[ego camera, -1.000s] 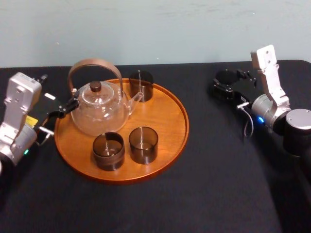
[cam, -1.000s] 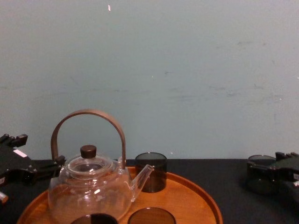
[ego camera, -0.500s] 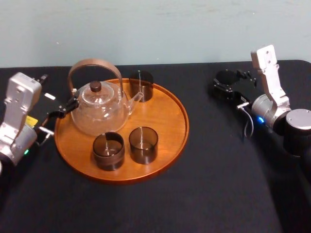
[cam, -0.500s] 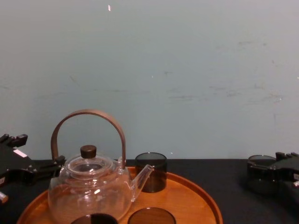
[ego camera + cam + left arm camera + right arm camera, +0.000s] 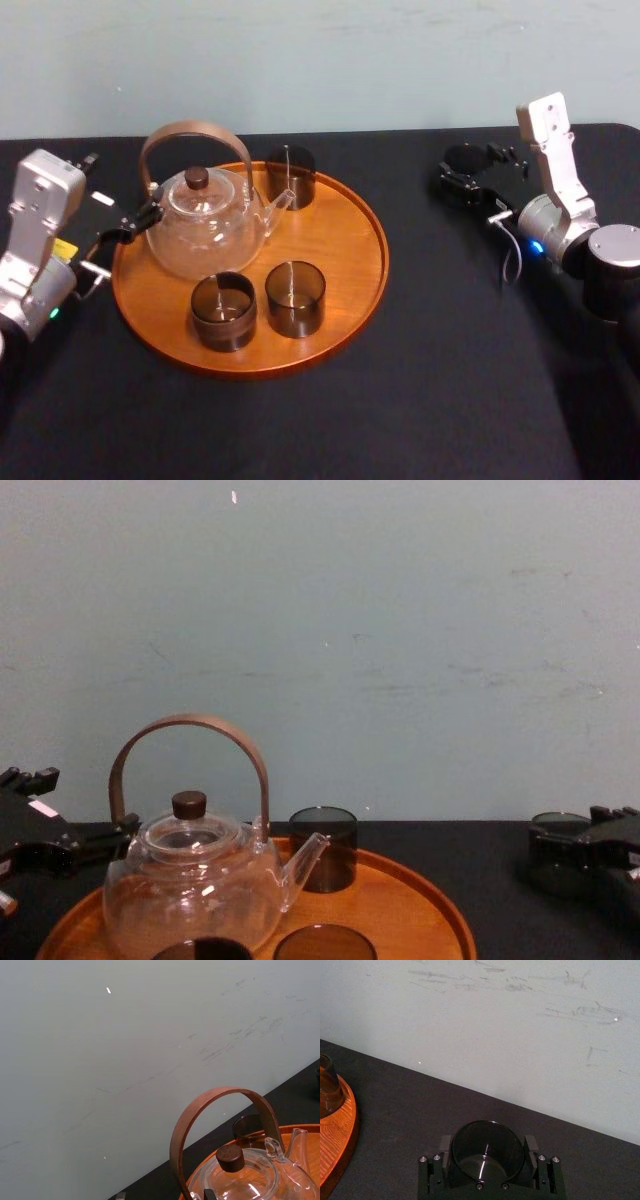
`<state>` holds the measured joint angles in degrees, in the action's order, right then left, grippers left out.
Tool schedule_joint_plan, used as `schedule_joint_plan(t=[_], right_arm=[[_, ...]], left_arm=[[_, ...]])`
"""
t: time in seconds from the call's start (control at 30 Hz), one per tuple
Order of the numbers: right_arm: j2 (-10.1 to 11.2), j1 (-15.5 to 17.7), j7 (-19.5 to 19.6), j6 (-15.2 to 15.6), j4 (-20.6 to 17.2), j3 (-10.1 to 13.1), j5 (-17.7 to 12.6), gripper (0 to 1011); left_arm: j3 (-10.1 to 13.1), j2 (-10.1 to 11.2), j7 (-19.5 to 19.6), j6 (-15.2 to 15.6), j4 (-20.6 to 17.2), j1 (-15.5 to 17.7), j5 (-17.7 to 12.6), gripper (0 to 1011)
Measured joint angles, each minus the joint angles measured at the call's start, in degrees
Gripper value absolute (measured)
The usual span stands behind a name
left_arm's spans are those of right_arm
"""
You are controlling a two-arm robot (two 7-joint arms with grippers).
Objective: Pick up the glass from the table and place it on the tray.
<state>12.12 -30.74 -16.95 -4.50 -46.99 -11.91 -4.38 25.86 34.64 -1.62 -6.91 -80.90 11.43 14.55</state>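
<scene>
the glass (image 5: 487,1146) is a short, straight-walled cylinder of dark smoky glass with a thin rim, standing upright with its mouth open. it sits between the two fingers (image 5: 444,1153) of the right gripper (image 5: 452,180), one black pad against each side of its wall, so the fingers are clenched on it. whether its base rests on the matte black bench (image 5: 430,380) or hangs just above it cannot be told. the right arm reaches forward, its silver wrist link rising steeply behind the fingers, and the gripper is held level and low over the bench. the round orange-brown tray (image 5: 345,240) lies well apart from these fingers, off toward the robot's left. on it stand a glass teapot (image 5: 205,225) with an arched brown handle and three other dark glasses (image 5: 295,297). the left gripper (image 5: 135,222) is parked just beside the tray's rim near the teapot's handle; whether it is clenched or released cannot be told.
</scene>
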Motion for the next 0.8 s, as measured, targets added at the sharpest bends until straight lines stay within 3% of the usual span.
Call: schedule_joint_plan(t=[0.47,0.8], right_arm=[[0.22,1.24,-1.22,-0.09,-1.56,-0.12,-0.31,899],[1.10,4.22,-1.46,1.87,-7.80,-0.31,-0.64,898]], left_arm=[[0.00,0.00,0.00,0.00,0.00,0.00,0.00,1010],[0.00,0.00,0.00,0.00,0.00,0.00,0.00,1009]])
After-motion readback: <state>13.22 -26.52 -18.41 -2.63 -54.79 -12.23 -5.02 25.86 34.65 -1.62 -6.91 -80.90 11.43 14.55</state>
